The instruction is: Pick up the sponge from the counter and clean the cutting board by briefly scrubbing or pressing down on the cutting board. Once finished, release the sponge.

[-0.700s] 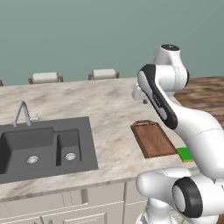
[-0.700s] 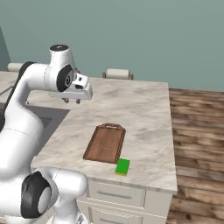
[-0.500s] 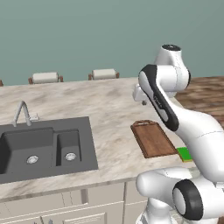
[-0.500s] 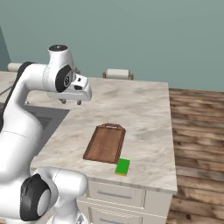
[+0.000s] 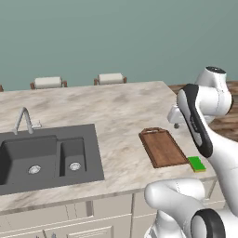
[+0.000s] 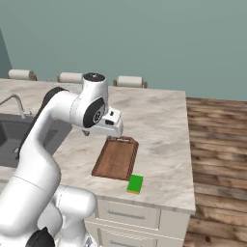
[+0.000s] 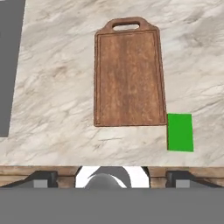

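The reddish-brown cutting board (image 7: 129, 74) lies on the marble counter (image 7: 52, 100), its handle pointing away from me in the hand view. The small green sponge (image 7: 180, 131) rests flat on the counter just off the board's near right corner, close to the counter's front edge. My gripper (image 7: 111, 178) hangs well above them, looking straight down, open wide, with nothing between its fingertips (image 7: 41, 179). From the base, the board (image 6: 116, 158) and sponge (image 6: 135, 184) lie below and in front of the gripper (image 6: 110, 131). The left base view shows the board (image 5: 162, 148), sponge (image 5: 196, 163) and gripper (image 5: 175, 122).
A dark grey double sink (image 5: 44, 155) with a faucet (image 5: 23, 122) is set into the counter left of the board. Stools (image 6: 130, 81) stand along the far side. Wooden floor (image 6: 217, 144) lies past the counter's right end.
The arm has swung right and down, bringing the hand from over the middle of the counter to above the cutting board. The board and sponge have not moved.
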Controlling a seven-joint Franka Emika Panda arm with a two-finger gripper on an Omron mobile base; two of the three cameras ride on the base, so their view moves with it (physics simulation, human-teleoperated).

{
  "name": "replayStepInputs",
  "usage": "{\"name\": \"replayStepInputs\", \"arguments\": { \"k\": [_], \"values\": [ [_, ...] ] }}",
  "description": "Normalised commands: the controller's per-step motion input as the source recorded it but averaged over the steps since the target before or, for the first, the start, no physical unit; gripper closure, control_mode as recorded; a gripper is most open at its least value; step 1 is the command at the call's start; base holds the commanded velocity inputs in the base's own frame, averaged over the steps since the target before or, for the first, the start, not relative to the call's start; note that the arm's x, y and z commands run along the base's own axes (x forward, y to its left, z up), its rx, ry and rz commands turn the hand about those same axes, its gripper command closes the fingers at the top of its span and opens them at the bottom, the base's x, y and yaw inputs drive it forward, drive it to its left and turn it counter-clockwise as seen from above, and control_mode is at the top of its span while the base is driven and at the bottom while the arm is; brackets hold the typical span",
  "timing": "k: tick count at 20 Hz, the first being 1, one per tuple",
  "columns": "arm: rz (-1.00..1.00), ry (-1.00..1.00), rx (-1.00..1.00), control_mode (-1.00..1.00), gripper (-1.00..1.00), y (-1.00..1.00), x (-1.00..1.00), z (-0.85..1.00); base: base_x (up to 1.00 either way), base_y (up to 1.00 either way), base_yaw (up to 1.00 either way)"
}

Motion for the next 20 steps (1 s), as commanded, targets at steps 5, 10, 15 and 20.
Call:
{"name": "replayStepInputs", "arguments": {
  "k": [5,10,15,20],
  "values": [
    [-0.08,0.29,0.01,-1.0,-1.0,-0.82,0.0,-0.58,0.0,0.0,0.0],
    [0.0,0.08,0.0,-1.0,-1.0,-0.41,0.0,-0.56,0.0,0.0,0.0],
    [0.0,0.0,0.0,-1.0,-1.0,-0.32,-0.01,-0.52,0.0,0.0,0.0],
    [0.02,-0.02,0.0,-1.0,-1.0,-0.16,0.0,-0.36,0.0,0.0,0.0]
  ]
}}
